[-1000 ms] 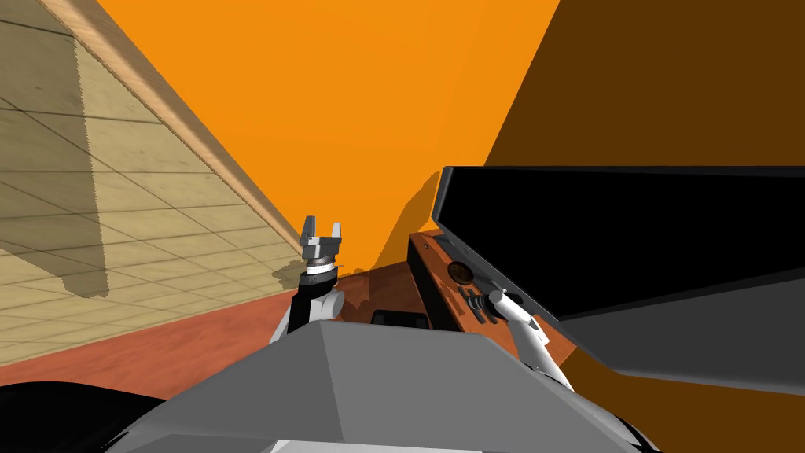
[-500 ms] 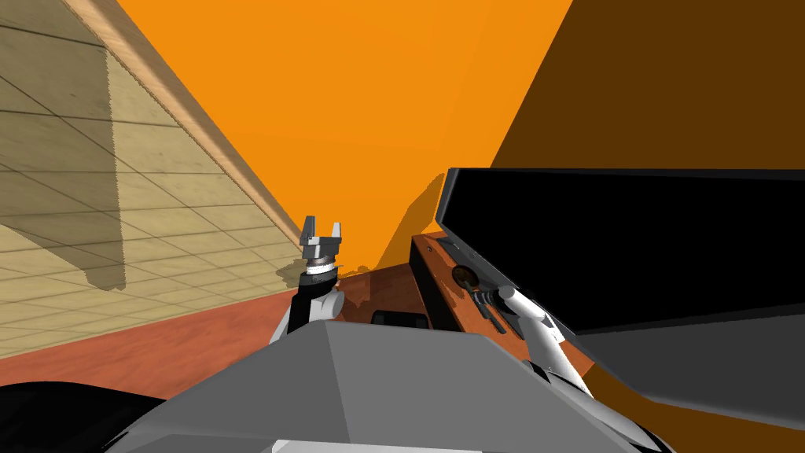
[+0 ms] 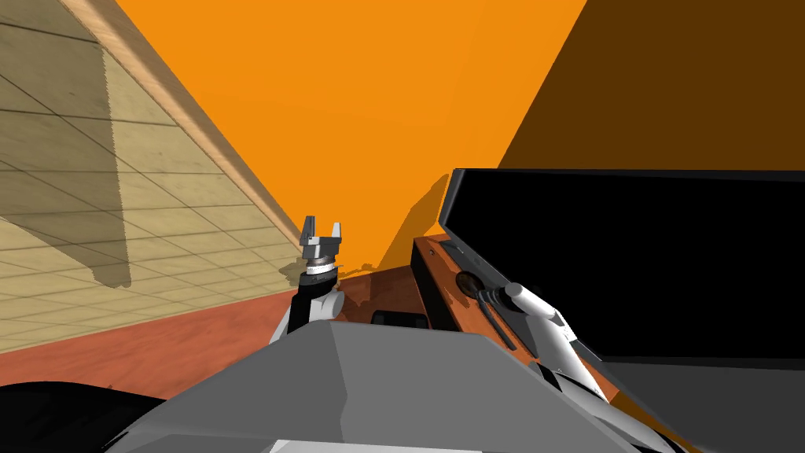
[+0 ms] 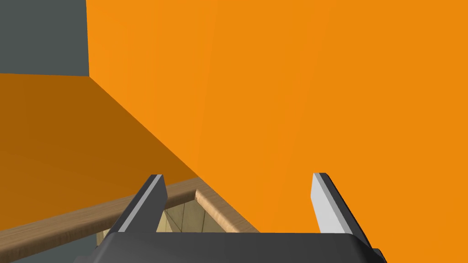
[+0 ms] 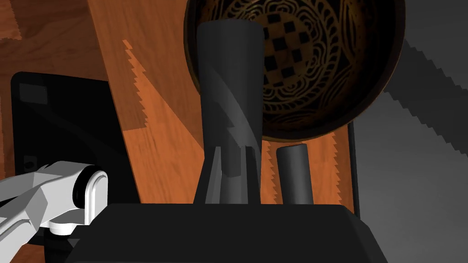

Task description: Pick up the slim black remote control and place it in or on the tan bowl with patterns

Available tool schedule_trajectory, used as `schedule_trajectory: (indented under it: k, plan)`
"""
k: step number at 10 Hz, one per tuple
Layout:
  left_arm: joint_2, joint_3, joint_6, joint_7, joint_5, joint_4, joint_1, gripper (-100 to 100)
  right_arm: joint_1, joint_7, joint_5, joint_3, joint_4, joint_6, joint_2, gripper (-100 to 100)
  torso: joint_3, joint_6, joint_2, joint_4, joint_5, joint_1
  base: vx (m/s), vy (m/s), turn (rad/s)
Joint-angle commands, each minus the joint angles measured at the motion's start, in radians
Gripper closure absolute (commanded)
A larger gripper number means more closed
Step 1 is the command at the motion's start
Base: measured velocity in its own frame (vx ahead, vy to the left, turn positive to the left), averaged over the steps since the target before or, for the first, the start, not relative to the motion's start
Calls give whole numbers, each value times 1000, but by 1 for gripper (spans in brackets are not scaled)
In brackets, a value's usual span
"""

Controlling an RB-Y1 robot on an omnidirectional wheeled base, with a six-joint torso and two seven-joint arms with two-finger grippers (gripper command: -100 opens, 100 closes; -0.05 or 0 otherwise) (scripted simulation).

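1. Right gripper (image 5: 232, 155) first: the two blades are pinched in close on the near end of the slim black remote (image 5: 231, 82). A firm end-hold, which leaves most of its length free to lead out front.
2. The remote sticks forward from the fingers like a pointer. Its far end already overlaps the rim and patterned inside of the tan bowl (image 5: 320, 73). I judge it is held this way so the tip goes in first, though I cannot tell whether it touches the bowl.
3. Just beside the held remote, a second dark bar (image 5: 295, 173) lies on the wooden top (image 5: 155, 128), short of the bowl and out of the grip.
4. The bowl sits on that wooden top, hard by the foot of the big black screen (image 3: 629, 252). It's tight there, so the approach is from above.
5. Pose now: the right forearm (image 3: 544, 318) stretches forward along the wood under the screen's lower edge, wrist in line with the bowl.
6. The left gripper (image 3: 322, 234) is raised off to the side, blades spread wide with nothing between them.
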Motion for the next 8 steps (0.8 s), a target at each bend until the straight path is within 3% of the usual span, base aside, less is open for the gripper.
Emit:
schedule_trajectory:
  k: [1, 4, 8]
  plan:
    - [0, 0, 0, 0, 0, 0, 0, 0, 3, 1, -4, -1, -9, 30, -18, 100, 0, 0, 0, 0, 0, 0, 95, -8, 43]
    - [0, 0, 0, 0, 0, 0, 0, 0, 9, 3, -2, 7, -31, 93, -54, 100, 0, 0, 0, 0, 0, 0, 101, -9, 54]
    - [0, 0, 0, 0, 0, 0, 0, 0, 20, 24, 17, 33, -36, 161, -98, 100, -3, -2, -5, -2, -1, -3, 154, -40, 57]
